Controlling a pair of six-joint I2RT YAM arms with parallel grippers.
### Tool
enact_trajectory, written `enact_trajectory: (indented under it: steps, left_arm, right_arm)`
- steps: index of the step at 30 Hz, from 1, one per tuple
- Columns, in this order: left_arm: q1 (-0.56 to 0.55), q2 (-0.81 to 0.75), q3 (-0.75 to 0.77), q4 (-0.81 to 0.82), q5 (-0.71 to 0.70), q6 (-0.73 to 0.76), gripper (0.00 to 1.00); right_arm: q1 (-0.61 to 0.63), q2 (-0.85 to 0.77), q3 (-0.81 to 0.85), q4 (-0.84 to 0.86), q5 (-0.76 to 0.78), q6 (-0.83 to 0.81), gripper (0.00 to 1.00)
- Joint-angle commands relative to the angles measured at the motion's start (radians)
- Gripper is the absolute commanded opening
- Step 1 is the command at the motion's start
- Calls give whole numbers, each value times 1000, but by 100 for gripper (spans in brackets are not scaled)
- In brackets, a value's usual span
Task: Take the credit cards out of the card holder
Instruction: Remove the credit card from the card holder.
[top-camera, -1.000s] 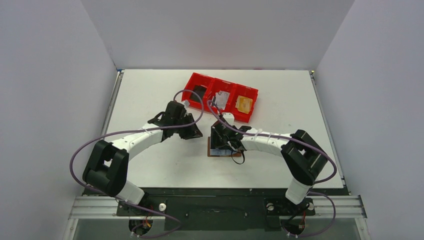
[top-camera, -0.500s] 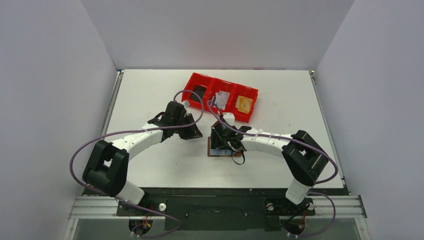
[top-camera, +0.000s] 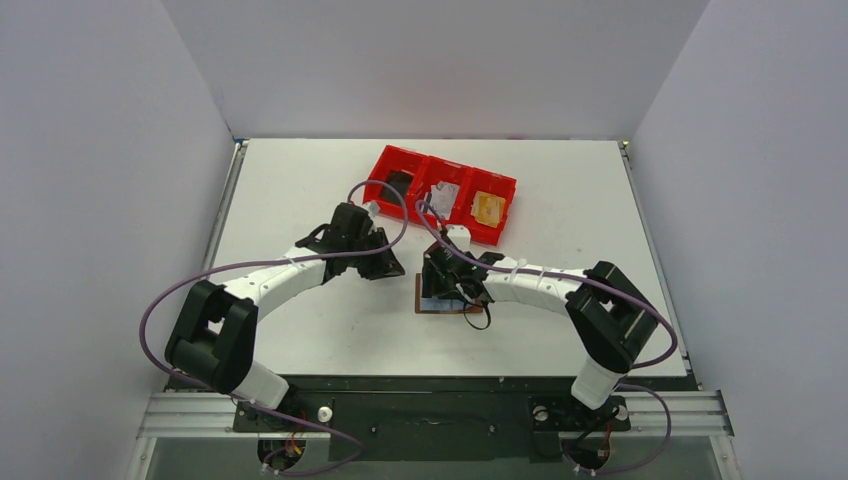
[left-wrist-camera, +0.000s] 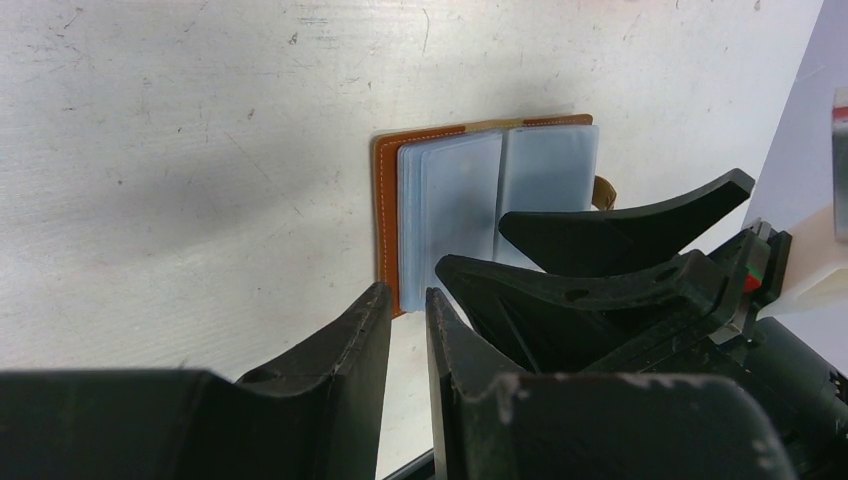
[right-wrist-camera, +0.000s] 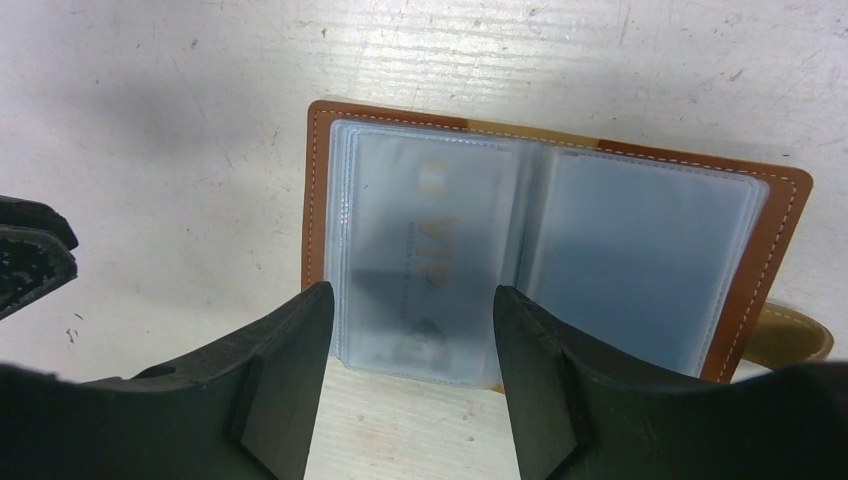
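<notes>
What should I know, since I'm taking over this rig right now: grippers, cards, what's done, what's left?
Left gripper: jaws a narrow slit apart, empty, beside the card holder.
Right gripper: open, empty, poised over the holder's near edge.
The holder lies open and flat on the table. A card marked VIP sits inside under clear plastic.
Done: holder opened.
Left: pull the cards out.

One card holder (left-wrist-camera: 470, 200) sits on the one worktop (top-camera: 300, 180). It shows two clear sleeve pages (right-wrist-camera: 640, 250), and one lettered card (right-wrist-camera: 430, 240) shows through the left page. One red tray (top-camera: 467, 200) has three compartments, holding one dark item (top-camera: 399, 183), one pale card (top-camera: 446, 194) and one tan-gold card (top-camera: 489, 208). There are two arms (top-camera: 285, 272), each with one hand: the left hand (left-wrist-camera: 405, 300) and the right hand (right-wrist-camera: 410, 300).
</notes>
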Motion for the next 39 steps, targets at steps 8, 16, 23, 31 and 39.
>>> enact_trajectory:
  steps: [8,16,23,31,39]
  left_arm:
    - [5,-20,-1,0,1,17,17]
    - [4,-14,-1,0,-1,16,17]
    - [0,-12,-15,-2,-7,15,17]
    - [-12,-4,-44,1,-18,13,18]
    - [-37,35,-29,5,-28,10,18]
  right_arm:
    - [-4,42,-37,71,-11,23,53]
    - [-3,55,-56,99,-27,19,26]
    - [3,76,-61,128,-69,0,10]
    - [-2,117,-84,147,-108,-13,0]
    - [-28,143,-142,222,-204,-3,0]
